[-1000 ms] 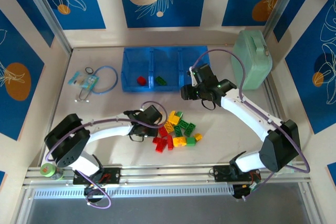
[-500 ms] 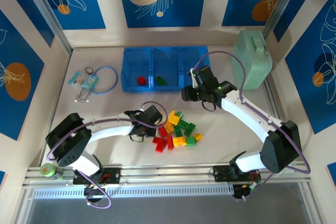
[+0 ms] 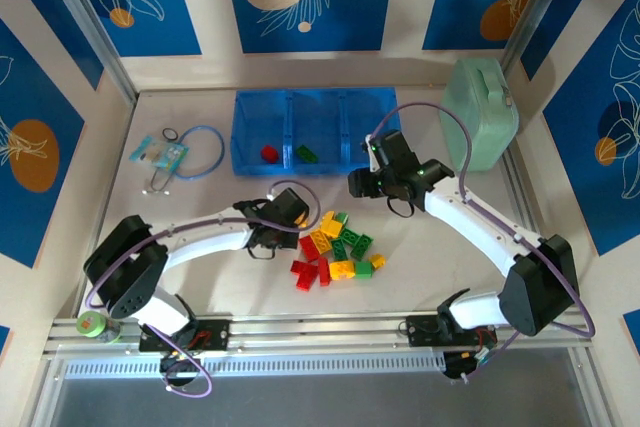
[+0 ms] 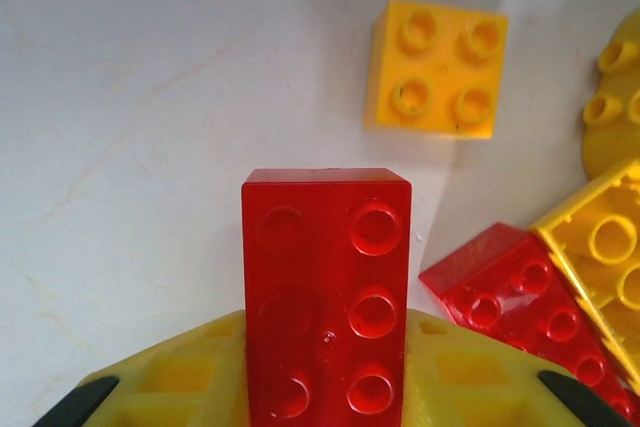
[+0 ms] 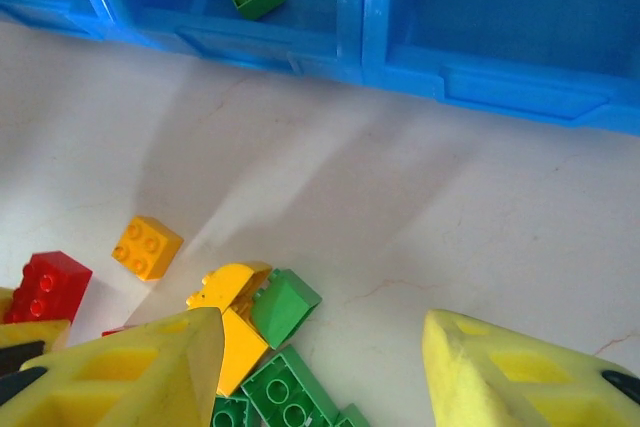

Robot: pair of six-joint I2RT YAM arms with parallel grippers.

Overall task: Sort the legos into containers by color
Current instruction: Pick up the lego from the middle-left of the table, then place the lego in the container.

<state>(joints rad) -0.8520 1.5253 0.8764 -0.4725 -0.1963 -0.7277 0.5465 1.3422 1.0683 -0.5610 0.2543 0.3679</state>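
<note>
**Overhead view.** A pale, faintly veined surface (image 3: 190,192) was boxed in by cream walls carrying blue leaf-print panels (image 3: 340,7). The blue tray (image 3: 300,94) sat at the middle of the far edge, with three compartments in a row. One red brick (image 3: 269,154) lay in the left compartment and one green brick (image 3: 306,154) in the middle one. A mint case (image 3: 478,112) stood in the far right corner. A blue-tubed stethoscope (image 3: 221,152) lay toward the far left, and a green tape roll (image 3: 92,324) at the near left corner. The loose legos (image 3: 335,247) were heaped mid-surface, red, green and yellow mixed.

The left arm ran low, elbow out to the left and forearm reaching right, with the left pincer (image 3: 293,227) at the heap's left edge. The right arm arched up and over to the left, with the right pincer (image 3: 360,184) between the heap and the tray's near right corner.

**Left wrist view.** The left pincer was clamped on a red six-stud brick (image 4: 325,292), studs toward the camera, with yellow fingers (image 4: 170,382) on either side. I could not tell whether it touched the surface. A yellow four-stud brick (image 4: 436,69) lay apart beyond it. Another red piece (image 4: 505,297) lay just to the right.

**Right wrist view.** The right pincer gaped wide, with nothing between its yellow fingertips (image 5: 140,362). The tray's near wall crossed the top of the view, with the green brick behind it. The heap's edge lay below, on bare surface.
</note>
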